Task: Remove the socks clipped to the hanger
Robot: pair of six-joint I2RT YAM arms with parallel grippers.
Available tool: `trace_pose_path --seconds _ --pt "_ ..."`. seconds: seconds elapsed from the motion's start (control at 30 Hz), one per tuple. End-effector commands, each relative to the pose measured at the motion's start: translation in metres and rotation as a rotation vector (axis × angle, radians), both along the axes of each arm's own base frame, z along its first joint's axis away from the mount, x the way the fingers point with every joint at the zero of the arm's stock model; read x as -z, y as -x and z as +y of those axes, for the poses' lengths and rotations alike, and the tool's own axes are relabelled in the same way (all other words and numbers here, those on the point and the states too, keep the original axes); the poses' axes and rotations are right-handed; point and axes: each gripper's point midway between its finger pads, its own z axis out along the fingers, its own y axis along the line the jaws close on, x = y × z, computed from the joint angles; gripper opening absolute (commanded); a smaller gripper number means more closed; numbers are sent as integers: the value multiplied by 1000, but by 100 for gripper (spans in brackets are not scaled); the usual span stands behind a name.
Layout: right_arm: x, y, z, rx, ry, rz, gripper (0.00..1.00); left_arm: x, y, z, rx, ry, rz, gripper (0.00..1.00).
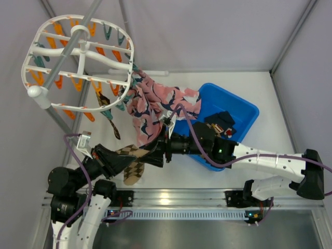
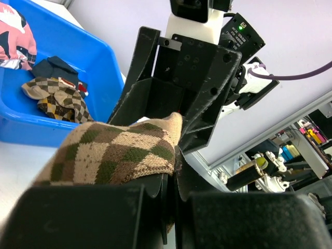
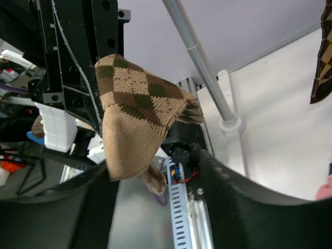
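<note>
1. One checkered sock (image 1: 133,165) pinched tight in the left end effector (image 2: 172,187), off the hanger (image 1: 78,62) and held low between the two arms, free end pointing at the right end effector (image 3: 155,166).
2. Right fingers (image 3: 57,212) spread wide on either side of that free end, clamped on nothing; by the look of it, a hand-over on the way to the blue bin (image 1: 248,110), where other socks already lie.
3. Push the right end effector forward until the knit sits deep between the pads, not merely at the tip, then close fully.
4. Open the left only once the cloth is firmly caught; otherwise, a likely drop onto the worktop (image 1: 249,88).
5. Pull away level and slowly, so as not to stretch the knit between two grips.
6. Stay clear of the pink garment (image 1: 155,104) hanging from the hanger's right rim just above the right arm, and of the purple cable (image 1: 182,110) beside it; a dark sock (image 1: 113,127) left to unclip.
</note>
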Motion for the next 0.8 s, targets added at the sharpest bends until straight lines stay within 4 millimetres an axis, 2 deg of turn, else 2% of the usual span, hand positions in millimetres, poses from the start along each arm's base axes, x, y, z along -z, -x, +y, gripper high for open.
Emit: trace_pose_path --seconds 0.0,0.07,0.13,0.17,0.23,0.27,0.4,0.43,0.47,0.53,0.77 --pt "-45 -2 -4 36 -116 -52 51 -5 2 0 9 9 -8 0" --pt "-48 -2 -4 34 -130 -52 39 -3 1 -1 9 9 -1 0" --pt "-53 2 -4 16 -151 -58 37 -2 -1 -1 6 8 3 0" --pt "-53 4 -3 4 -154 -58 31 -2 -1 -1 9 7 2 0" --pt "-58 8 -2 -25 -167 -72 8 -1 -2 -1 10 4 8 0" --pt "-59 9 -2 -27 -175 -73 0 -1 -2 -2 13 3 10 0" --pt "-62 11 -6 -31 -192 -99 0 -2 0 -2 17 1 0 0" --pt "-61 11 -7 -31 -191 -102 26 -2 0 -2 19 1 4 0" --pt "-58 10 -9 -19 -182 -101 44 -2 0 -2 20 1 1 0" --pt "-60 8 -13 3 -183 -103 72 -2 0 -2 20 0 -1 0" --pt "-74 12 -24 0 -228 -104 75 2 -1 -2 20 0 12 0"
